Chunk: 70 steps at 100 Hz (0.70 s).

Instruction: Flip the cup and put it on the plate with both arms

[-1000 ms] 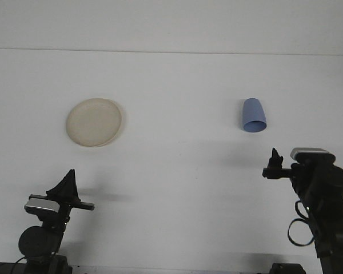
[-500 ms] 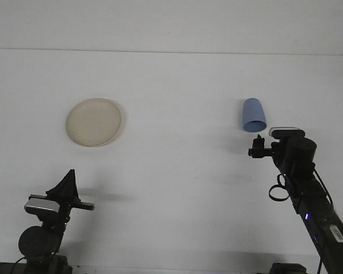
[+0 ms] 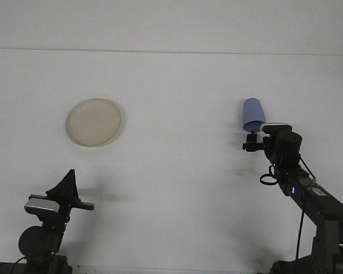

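Blue plastic cup [image 3: 254, 115] lies on its side at far right, well apart from the cream plate [image 3: 94, 122] on the left. Right gripper [image 3: 251, 141] noses up at its rim, jaws too dark to read. Left gripper [image 3: 66, 187] waits far off, jaws unreadable, presumably for the handover.

Robot lab setup, bare white table [image 3: 177, 188], plain white backdrop, two mounted arms
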Available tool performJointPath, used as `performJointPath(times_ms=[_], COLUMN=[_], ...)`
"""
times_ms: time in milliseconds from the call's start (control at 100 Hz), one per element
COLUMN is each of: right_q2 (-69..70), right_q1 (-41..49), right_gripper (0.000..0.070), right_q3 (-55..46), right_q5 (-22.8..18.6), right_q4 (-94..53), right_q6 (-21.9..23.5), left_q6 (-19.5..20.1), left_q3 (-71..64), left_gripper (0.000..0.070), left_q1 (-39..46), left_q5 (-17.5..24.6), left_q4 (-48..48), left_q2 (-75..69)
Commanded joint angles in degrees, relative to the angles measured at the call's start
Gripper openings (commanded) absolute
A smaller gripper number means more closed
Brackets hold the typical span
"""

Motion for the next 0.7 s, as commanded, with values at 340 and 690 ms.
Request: performJointPath(times_ms=[340, 690], right_q2=[7.43, 13.60], right_q1=[-4.11, -4.44], right_gripper=[0.0469, 0.0469], right_q3=[0.57, 4.74], right_q5=[-5.88, -8.02], right_q4=[11.50, 15.28], right_q6=[-0.44, -0.68], left_q6=[-0.07, -0.07], left_q3=[-1.01, -1.01], left_gripper=[0.0012, 0.0012], left_q1=[-0.02, -0.02], left_q5=[-0.13, -0.15], left_q4=[0.66, 0.63], left_q2=[-0.13, -0.13])
